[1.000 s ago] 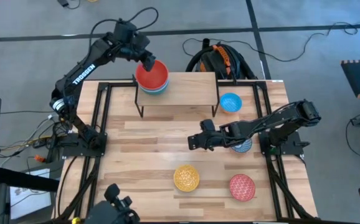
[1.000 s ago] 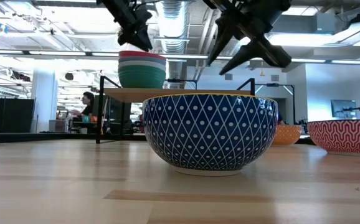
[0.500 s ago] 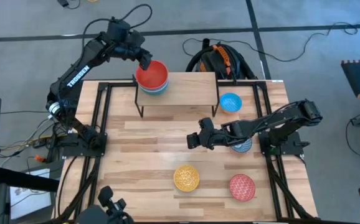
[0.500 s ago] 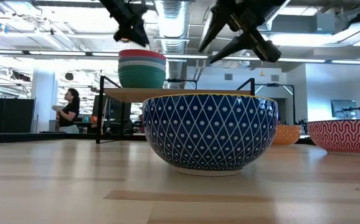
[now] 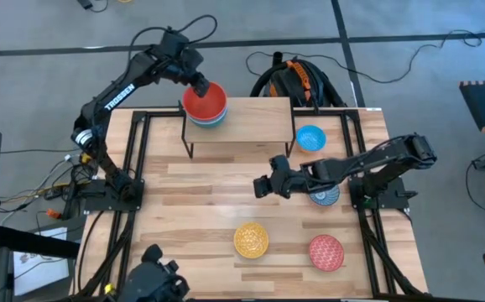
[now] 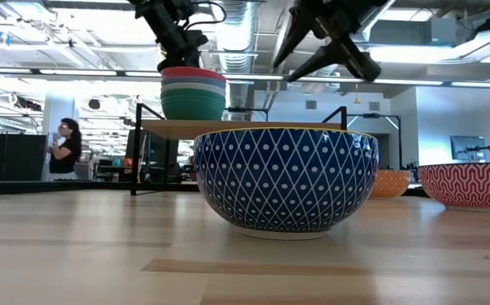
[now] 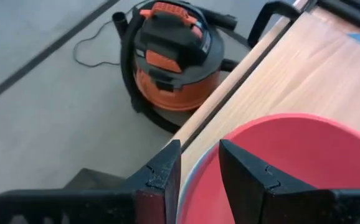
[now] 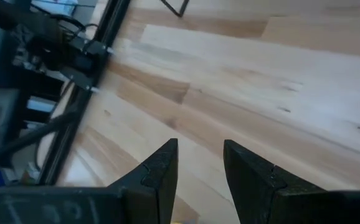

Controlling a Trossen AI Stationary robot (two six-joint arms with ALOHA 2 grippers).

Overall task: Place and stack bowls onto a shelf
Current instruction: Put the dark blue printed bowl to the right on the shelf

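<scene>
bowl with blue pattern [image 5: 325, 195] lies at 3 o'clock of right gripper [image 5: 263, 186], whose fingers are apart and hold nothing; left gripper [image 5: 199, 85] straddles the red bowl [image 5: 207, 100] rim, grip unclear.

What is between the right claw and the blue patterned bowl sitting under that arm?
Nothing visible. The right claw hangs empty over bare tabletop, and the blue patterned bowl sits on the table to the right, under the same arm. No other bowl lies between them.

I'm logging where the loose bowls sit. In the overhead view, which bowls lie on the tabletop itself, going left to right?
Yellow patterned bowl → plain blue bowl → pink patterned bowl. The blue patterned bowl overlaps these sideways and is partly under the right arm, so I leave it unplaced.
</scene>
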